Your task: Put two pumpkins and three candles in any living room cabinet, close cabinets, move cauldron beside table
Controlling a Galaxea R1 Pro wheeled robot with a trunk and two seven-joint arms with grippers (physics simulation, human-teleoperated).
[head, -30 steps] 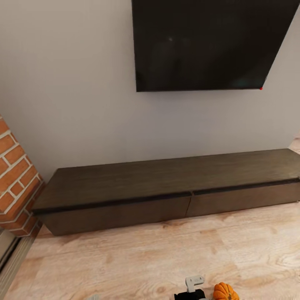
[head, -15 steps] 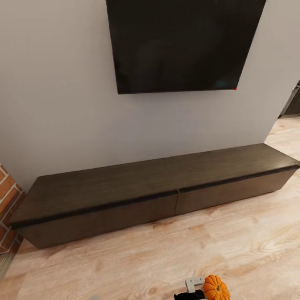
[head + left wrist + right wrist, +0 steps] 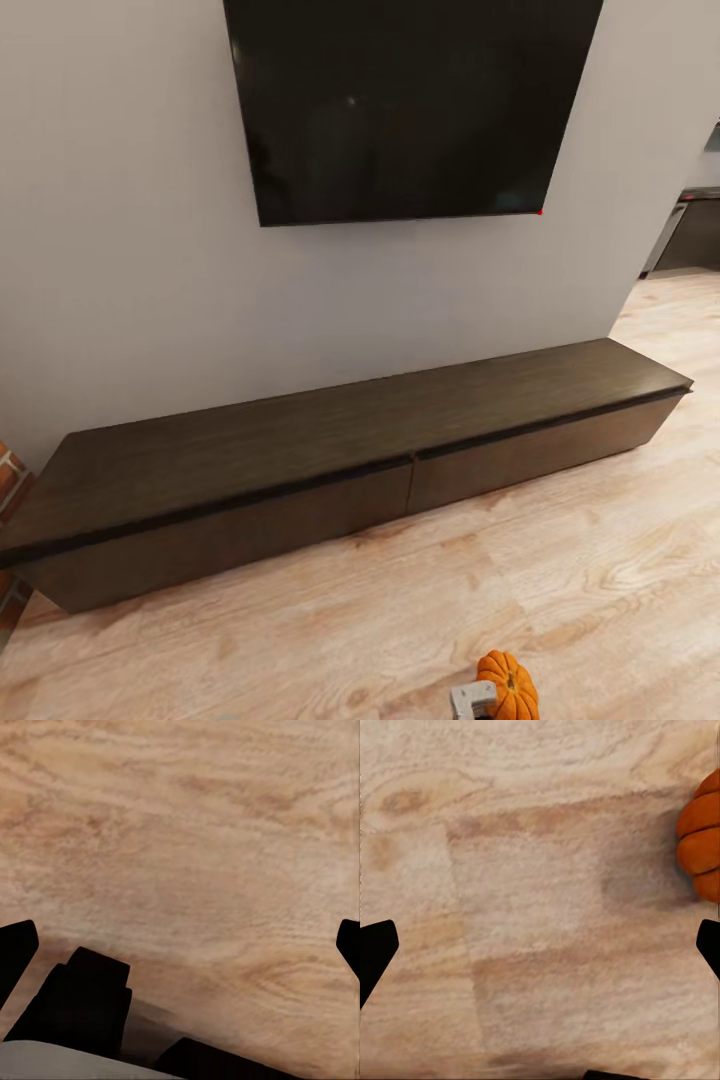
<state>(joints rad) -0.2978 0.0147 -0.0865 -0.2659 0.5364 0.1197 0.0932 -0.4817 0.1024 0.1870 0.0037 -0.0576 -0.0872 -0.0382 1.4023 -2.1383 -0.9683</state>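
Both grippers hang over the plank floor [image 3: 195, 847], fingertips wide apart, nothing between them. A pumpkin [image 3: 508, 686] sits at six o'clock in the head view; the cabinet [image 3: 330, 450], drawers shut, lies beyond, screen [image 3: 405, 100] at twelve.

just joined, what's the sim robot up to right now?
It faces the long, low dark brown wood cabinet under the large black wall screen, on the light wood plank floor. Both flat drawer fronts look shut. A small ribbed orange pumpkin sits at the head view's bottom edge beside a pale grey robot part; it is not gripped. Both wrist cameras look down at floor, fingertips wide apart.
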